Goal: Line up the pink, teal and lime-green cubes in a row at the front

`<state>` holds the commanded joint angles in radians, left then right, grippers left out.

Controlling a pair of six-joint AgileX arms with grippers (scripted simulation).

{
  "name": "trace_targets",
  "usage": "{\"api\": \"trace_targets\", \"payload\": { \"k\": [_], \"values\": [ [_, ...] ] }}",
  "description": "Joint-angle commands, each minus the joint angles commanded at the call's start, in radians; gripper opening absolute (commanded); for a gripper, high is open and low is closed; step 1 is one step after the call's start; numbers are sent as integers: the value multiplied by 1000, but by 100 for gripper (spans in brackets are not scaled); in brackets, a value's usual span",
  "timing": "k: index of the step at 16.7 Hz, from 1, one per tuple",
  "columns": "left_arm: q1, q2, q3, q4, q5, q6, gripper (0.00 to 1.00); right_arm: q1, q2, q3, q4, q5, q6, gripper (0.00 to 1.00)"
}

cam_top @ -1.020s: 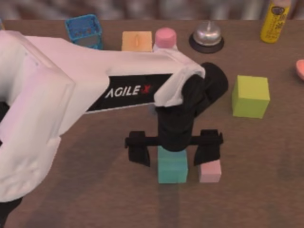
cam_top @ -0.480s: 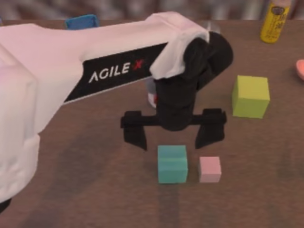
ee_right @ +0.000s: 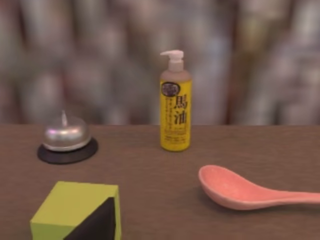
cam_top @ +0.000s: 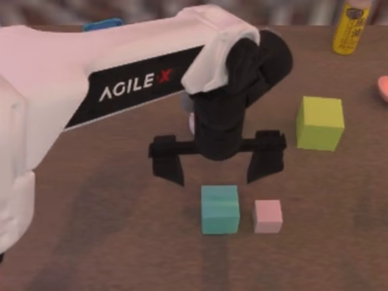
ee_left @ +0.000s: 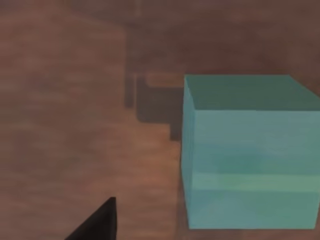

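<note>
Teal cube (cam_top: 220, 209) and pink cube (cam_top: 267, 216) sit square to the surface (cam_top: 121, 242) edges at the front, side by side with a narrow gap, pink at teal's 3 o'clock. Cubes have no long axis; faces run parallel to the front edge. Lime-green cube (cam_top: 320, 123) stands well apart at roughly 1 o'clock from the pair, turned very slightly.

Left gripper (cam_top: 216, 163) hangs above the surface just at 12 o'clock of the teal cube, jaws spread wide and empty. Left arm reaches in from the left side, wrist pointing down.

Left wrist view: teal cube close up, resting flat, one dark fingertip (ee_left: 97, 224) apart from it.

Right wrist view shows a silver bell (ee_right: 66, 135), a yellow pump bottle (ee_right: 175, 110) and a pink spoon (ee_right: 250, 191) beyond the lime-green cube. Right gripper's jaw state: cannot tell.
</note>
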<state>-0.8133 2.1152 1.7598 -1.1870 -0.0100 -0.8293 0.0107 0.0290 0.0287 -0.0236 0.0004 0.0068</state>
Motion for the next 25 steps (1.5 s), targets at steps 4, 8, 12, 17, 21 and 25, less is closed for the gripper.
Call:
{"api": "trace_targets", "payload": {
  "k": [4,8,12,17,21,25],
  "values": [
    [80,-152,-135,92,-9,19,100,0,174,172,-139,9,38,100],
    [213,-451,-383,250,-16,73,100,2,488,454,-379,29,97,100],
    [368,-838,-703,439,-18,175,100,16,908,782,-673,51,161,100],
    [562,-1339,-1139,696,-17,368,100,62,1478,1229,-1024,62,235,100],
    [688,-1682,-1433,888,-11,542,100,120,1879,1603,-1221,52,287,100],
    [775,-1924,-1632,1052,0,699,100,180,2172,1933,-1328,31,329,100]
  ]
}}
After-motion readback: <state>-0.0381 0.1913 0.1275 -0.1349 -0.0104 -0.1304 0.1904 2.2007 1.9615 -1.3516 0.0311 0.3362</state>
